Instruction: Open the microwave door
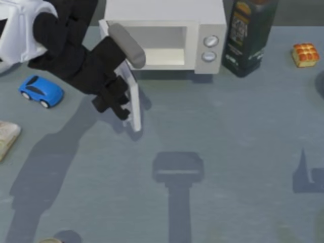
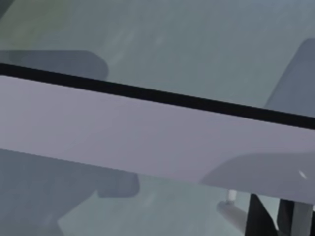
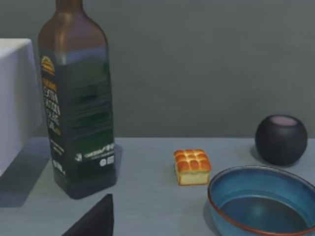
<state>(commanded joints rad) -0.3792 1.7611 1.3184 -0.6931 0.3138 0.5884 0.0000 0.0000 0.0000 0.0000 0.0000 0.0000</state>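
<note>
Right now my left gripper [image 1: 117,104] is sitting at the free edge of the flat light-grey microwave door [image 1: 132,101], w/ the black fingers seemingly clamped on it near the handle; left wrist view is showing mostly a pale band w/ a dark edge crossing the frame, so I'm judging the grip from the top view only. Door is standing swung out from the boxy light-grey microwave [image 1: 167,35] at the table's back edge, roughly square to the front, cream cavity showing.

Risks as I'm reading them:
- Fingers are holding a thin edge, so if I'm pulling off the hinge arc they could be slipping off & the door drifting back.
- Pushing past the hinge limit could be dragging or twisting the whole oven, maybe nudging the dark rectangular glass bottle [image 1: 249,35] just beside its knob side.
- My forearm is hanging close above the small blue toy car [image 1: 40,91] on the table's left; a wide sweep could be knocking it.

My right gripper is showing only a dark finger tip at the bottom edge of its wrist view, state unknown; arm parked at the right, its wrist view facing bottle, small golden bread square [image 3: 192,167], blue ceramic bowl [image 3: 216,194] & dark round ball [image 3: 281,138].
</note>
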